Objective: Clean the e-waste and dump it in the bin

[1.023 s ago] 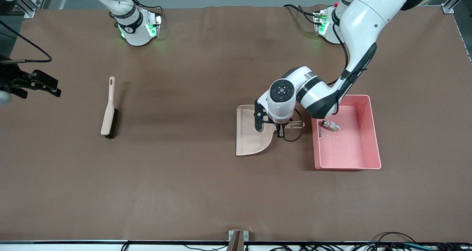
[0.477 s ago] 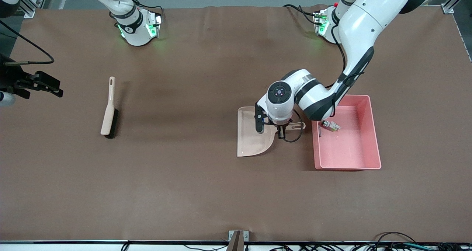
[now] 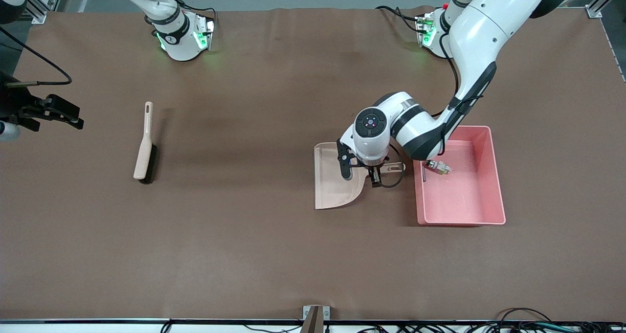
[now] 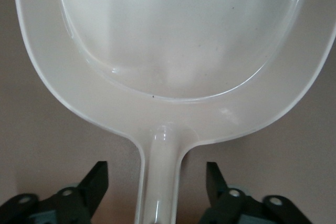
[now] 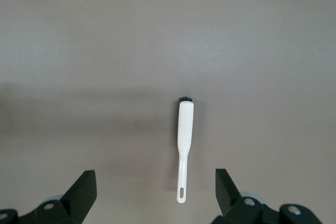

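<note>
The e-waste lies in the pink bin (image 3: 464, 198): a white-grey cylindrical part (image 3: 438, 166) and a small dark chip (image 3: 424, 174) near the wall beside the dustpan. The beige dustpan (image 3: 335, 188) rests flat on the table next to the bin. My left gripper (image 3: 361, 175) hangs low over its handle (image 3: 393, 166). In the left wrist view the gripper (image 4: 156, 170) is open, the handle (image 4: 160, 182) running between its fingers with a gap on each side, and the pan (image 4: 178, 35) looks bare. My right gripper (image 3: 68, 115) waits open over the right arm's end of the table.
A beige brush with dark bristles (image 3: 145, 144) lies on the brown mat toward the right arm's end, seen small from the right wrist as well, the brush (image 5: 185, 129) lying under the open right gripper (image 5: 155, 178). A metal bracket (image 3: 315, 318) sits at the table's near edge.
My left gripper has opened and let go of the dustpan's handle, which now lies loose between the fingers. The right arm has hardly moved.
</note>
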